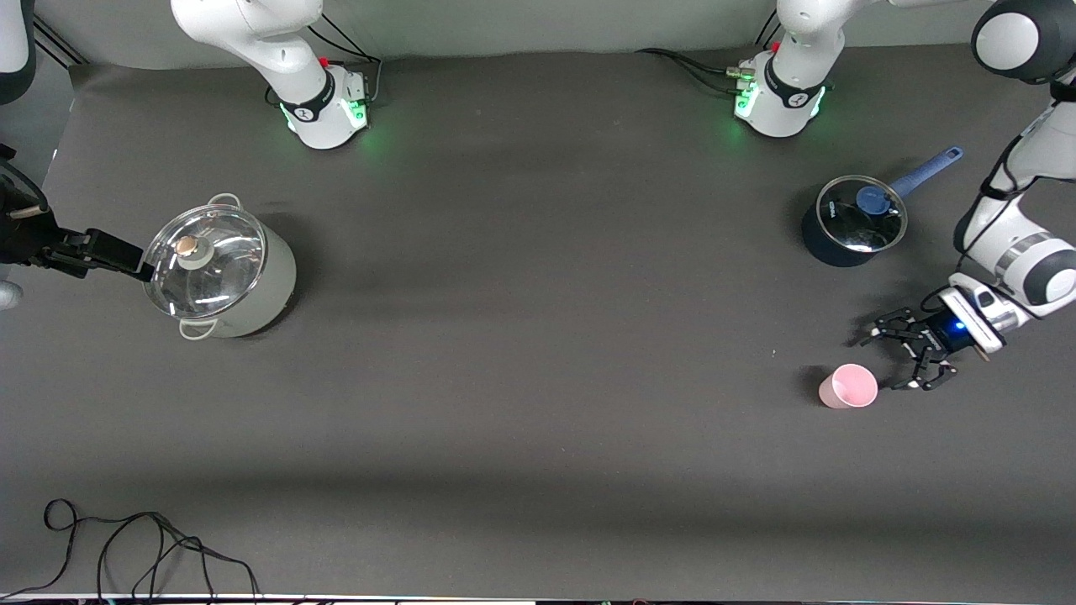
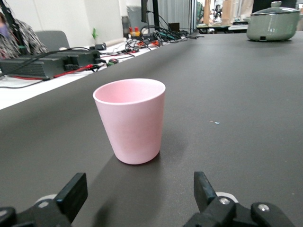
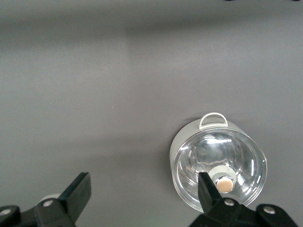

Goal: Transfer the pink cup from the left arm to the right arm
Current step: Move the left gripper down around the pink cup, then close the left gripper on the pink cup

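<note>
We had not yet grasped the pink cup, upright on the counter: the left hand stood wide just beside it, the right hand waited wide well apart from it.

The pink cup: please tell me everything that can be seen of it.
The pink cup is a small, plain, light-pink tumbler, apparently plastic, tapered toward its base, without a handle. It stands upright and looks empty on the dark table, toward the left arm's end, nearer the front camera than the blue saucepan. The open left gripper is close beside it; nothing grips it.
</note>
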Controlling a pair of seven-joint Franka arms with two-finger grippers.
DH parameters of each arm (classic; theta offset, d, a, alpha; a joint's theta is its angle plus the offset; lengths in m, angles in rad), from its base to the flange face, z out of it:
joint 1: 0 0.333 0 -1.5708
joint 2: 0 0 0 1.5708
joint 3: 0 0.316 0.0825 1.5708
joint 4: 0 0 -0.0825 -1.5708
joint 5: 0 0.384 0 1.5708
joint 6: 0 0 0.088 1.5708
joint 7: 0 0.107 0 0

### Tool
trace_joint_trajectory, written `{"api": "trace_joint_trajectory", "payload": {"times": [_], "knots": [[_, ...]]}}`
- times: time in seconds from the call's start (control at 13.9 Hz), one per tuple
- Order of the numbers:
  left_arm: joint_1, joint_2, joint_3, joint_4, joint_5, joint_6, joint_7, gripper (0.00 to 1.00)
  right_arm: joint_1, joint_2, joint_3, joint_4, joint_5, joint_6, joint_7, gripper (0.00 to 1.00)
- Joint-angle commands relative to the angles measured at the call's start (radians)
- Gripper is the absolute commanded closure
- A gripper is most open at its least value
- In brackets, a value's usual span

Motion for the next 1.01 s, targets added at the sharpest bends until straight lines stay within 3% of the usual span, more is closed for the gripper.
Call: {"api": "trace_joint_trajectory", "payload": {"times": [0.0,0.94], "knots": [[-0.011,0.007,-0.002,-0.031,-0.058,0.006,0.066,0.00,0.009,-0.009,-0.005,-0.006,0.004,-0.005,0.006,0.00],[-0.107,0.032,-0.048,-0.023,-0.262,0.101,0.067,0.00,0.009,-0.009,-0.005,-0.006,0.004,-0.005,0.006,0.00]]}}
